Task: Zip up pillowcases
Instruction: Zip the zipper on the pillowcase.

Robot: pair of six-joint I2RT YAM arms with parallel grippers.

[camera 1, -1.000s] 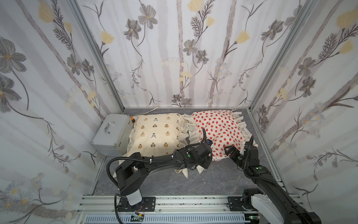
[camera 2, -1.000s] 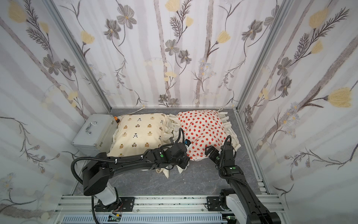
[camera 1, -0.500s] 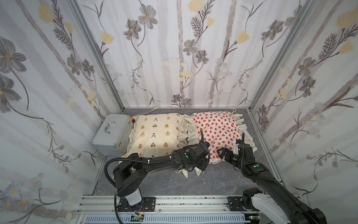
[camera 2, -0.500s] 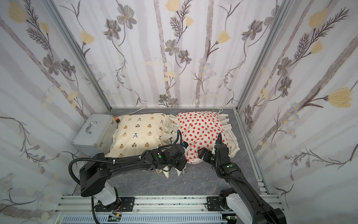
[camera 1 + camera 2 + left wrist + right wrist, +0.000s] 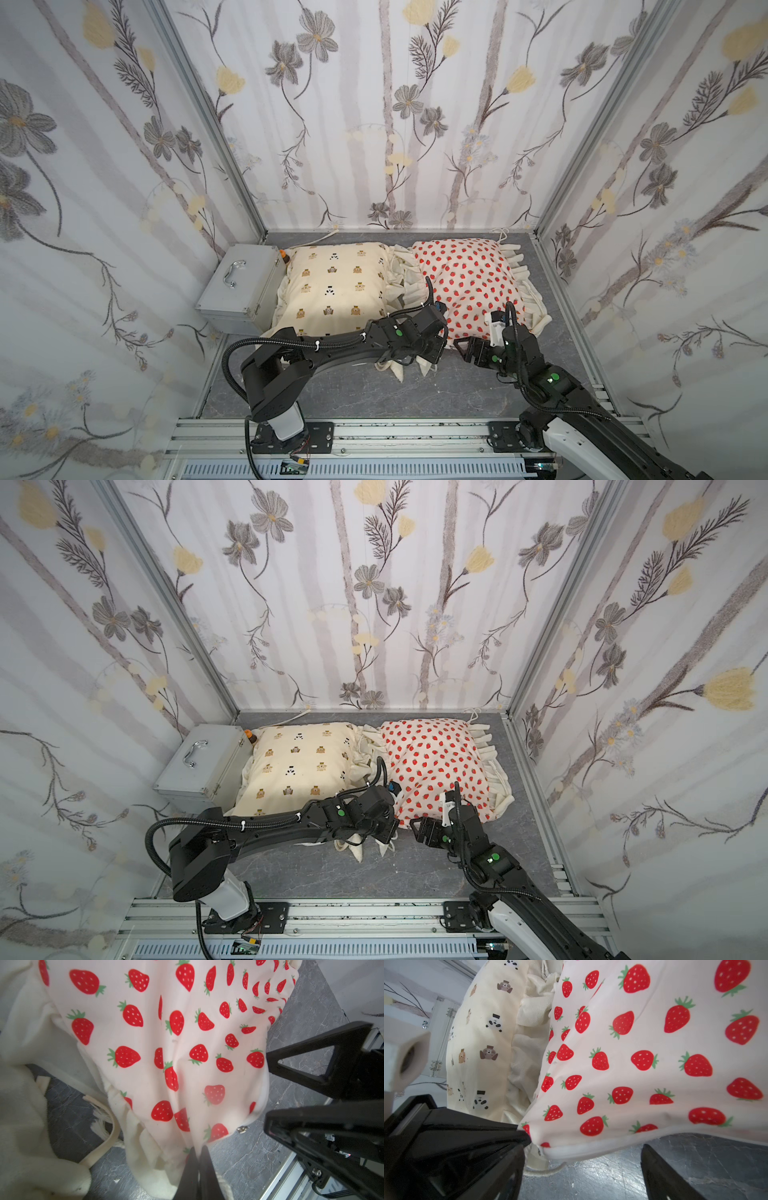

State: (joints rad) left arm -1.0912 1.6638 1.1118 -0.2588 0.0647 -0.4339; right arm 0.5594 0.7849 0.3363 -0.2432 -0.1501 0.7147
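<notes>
You are pinching the strawberry case (image 5: 176, 1043) corner in the left pincer (image 5: 199, 1148); right pincer (image 5: 465, 349) is hovering spread by the zip pull (image 5: 241, 1129); zipping is seemingly not yet starting; bear case (image 5: 332, 286) zip is lying unseen.

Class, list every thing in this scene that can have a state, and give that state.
left gripper, shut on the strawberry pillowcase corner.
right gripper, open beside that pillowcase's edge.
strawberry pillowcase, lying down, zip state unclear.
bear pillowcase, lying flat, not gripped.
metal case, lid shut.
</notes>
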